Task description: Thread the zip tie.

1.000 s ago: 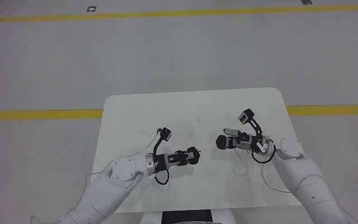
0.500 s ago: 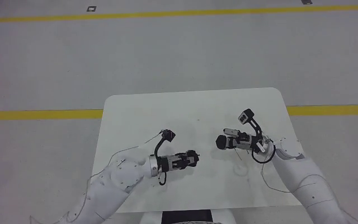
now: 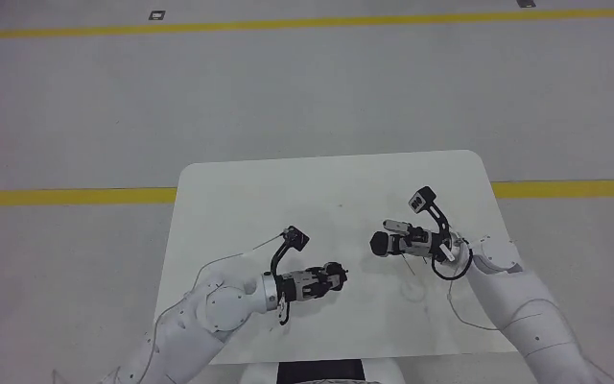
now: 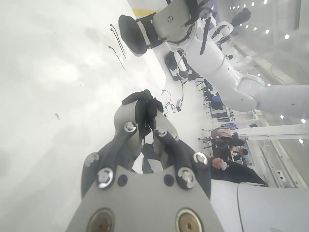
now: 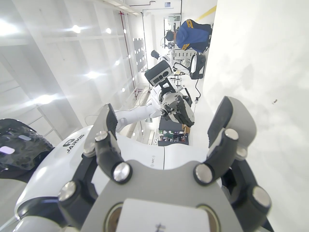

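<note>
white table (image 3: 288, 192) | grey floor (image 3: 288, 96) (yellow lines (image 3: 86, 196)) | three zip ties (image 4: 118, 39) | left fingers (image 4: 125, 119) together | right fingers (image 5: 231, 119) apart

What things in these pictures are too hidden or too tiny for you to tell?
- Left wrist view: the left gripper is shut, and its dark pads hide whether a zip tie sits between them.
- Top view: the zip ties lying on the table near the right gripper are too thin to tell head from tail.
- Left wrist view: the dark specks on the table are too small to name.
</note>
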`<state>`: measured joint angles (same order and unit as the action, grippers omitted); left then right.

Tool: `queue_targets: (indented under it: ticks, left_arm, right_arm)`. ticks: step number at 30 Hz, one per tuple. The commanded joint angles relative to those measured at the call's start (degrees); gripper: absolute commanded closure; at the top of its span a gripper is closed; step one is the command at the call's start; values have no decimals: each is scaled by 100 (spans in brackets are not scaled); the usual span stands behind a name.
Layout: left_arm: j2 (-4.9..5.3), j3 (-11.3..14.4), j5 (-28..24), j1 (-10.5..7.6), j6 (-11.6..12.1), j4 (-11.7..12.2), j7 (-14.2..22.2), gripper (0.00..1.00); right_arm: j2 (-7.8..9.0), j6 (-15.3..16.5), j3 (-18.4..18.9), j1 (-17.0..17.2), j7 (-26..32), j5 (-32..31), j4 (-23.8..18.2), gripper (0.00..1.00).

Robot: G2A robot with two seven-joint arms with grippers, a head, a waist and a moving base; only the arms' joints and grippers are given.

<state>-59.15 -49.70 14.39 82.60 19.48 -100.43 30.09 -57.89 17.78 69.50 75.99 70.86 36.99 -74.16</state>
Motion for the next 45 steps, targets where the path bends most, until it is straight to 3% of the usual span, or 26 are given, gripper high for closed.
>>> queue_targets:
  ticks: [1, 3, 6, 11, 14, 18, 21, 26, 34, 45]
  left_arm:
    - [0, 0, 0, 0, 0, 0, 0, 100]
    - [0, 10, 161, -17, -81, 15, -72, 100]
    - [3, 25, 251, -30, 0, 59, -166, 100]
    - [44, 60, 582, -44, 0, -77, -405, 100]
    - [92, 78, 820, -6, 0, -154, -749, 100]
    - [169, 182, 1090, 19, 0, -284, -1160, 100]
    - [239, 188, 1291, 46, 0, -166, -1460, 100]
    - [245, 194, 1303, 49, 0, -166, -1478, 100]
    - [245, 194, 1303, 49, 0, -166, -1478, 100]
    - [245, 194, 1303, 49, 0, -166, -1478, 100]
  right_arm:
    - [0, 0, 0, 0, 0, 0, 0, 0]
    - [0, 0, 0, 0, 0, 0, 0, 0]
    - [0, 0, 0, 0, 0, 0, 0, 0]
    - [0, 0, 0, 0, 0, 0, 0, 0]
    - [0, 0, 0, 0, 0, 0, 0, 0]
    - [50, -150, 28, 14, -290, -813, -263, 0]
    - [108, -281, 149, 72, -481, -1356, -486, 0]
    - [230, -570, 428, 155, -602, -2299, -894, 0]
    - [439, -1026, 756, 209, -200, -4064, -1722, 0]
    - [440, -1038, 758, 220, -285, -4122, -1720, 0]
